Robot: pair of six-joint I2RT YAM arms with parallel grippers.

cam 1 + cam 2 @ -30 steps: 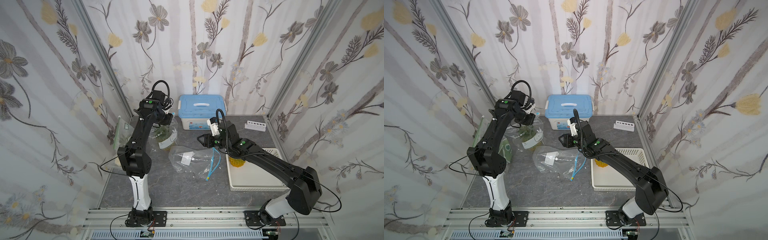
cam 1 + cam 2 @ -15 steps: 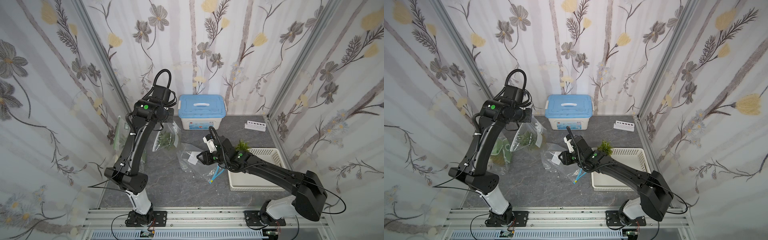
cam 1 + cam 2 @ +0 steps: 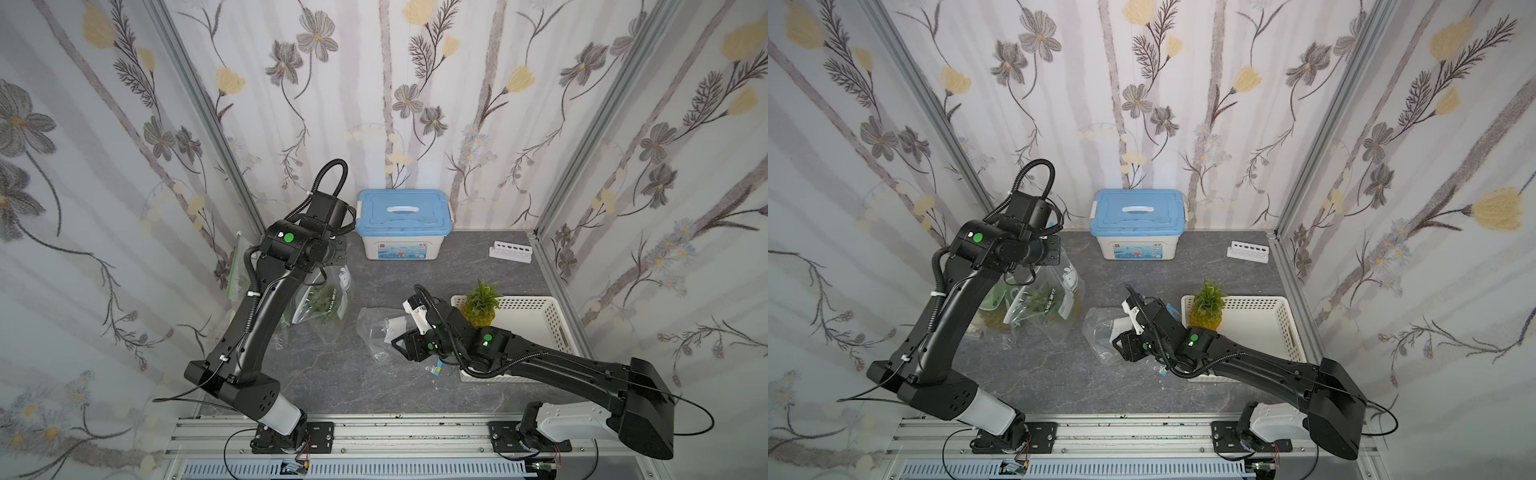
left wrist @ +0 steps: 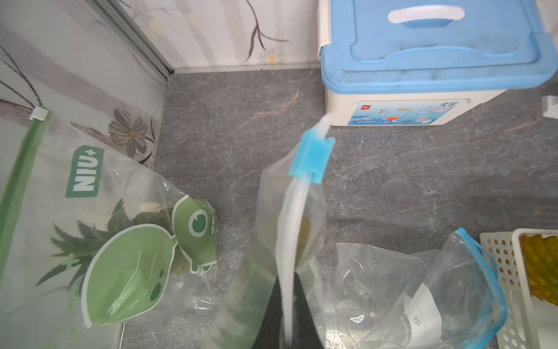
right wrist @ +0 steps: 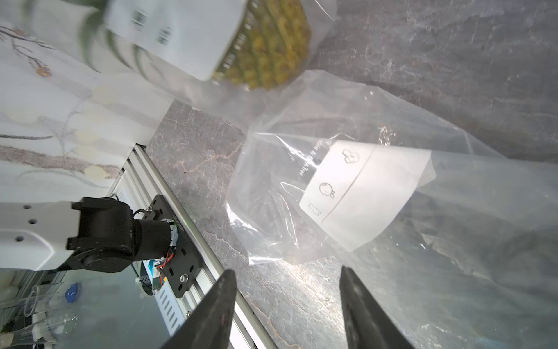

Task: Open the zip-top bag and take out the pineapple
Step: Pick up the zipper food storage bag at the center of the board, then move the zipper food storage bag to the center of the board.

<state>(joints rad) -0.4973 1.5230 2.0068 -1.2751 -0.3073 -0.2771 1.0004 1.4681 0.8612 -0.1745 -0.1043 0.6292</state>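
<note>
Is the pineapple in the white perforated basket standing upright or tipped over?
Upright: the yellow pineapple stands in a corner of the white perforated basket, green crown pointing up.

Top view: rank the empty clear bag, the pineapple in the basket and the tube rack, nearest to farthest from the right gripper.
1. Empty clear bag, just in front of the right gripper.
2. Pineapple, upright in the white basket, beside the arm.
3. Tube rack, back right corner.

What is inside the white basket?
A pineapple stands in the white basket. The right arm covers its front part; what lies there cannot be seen.
</note>
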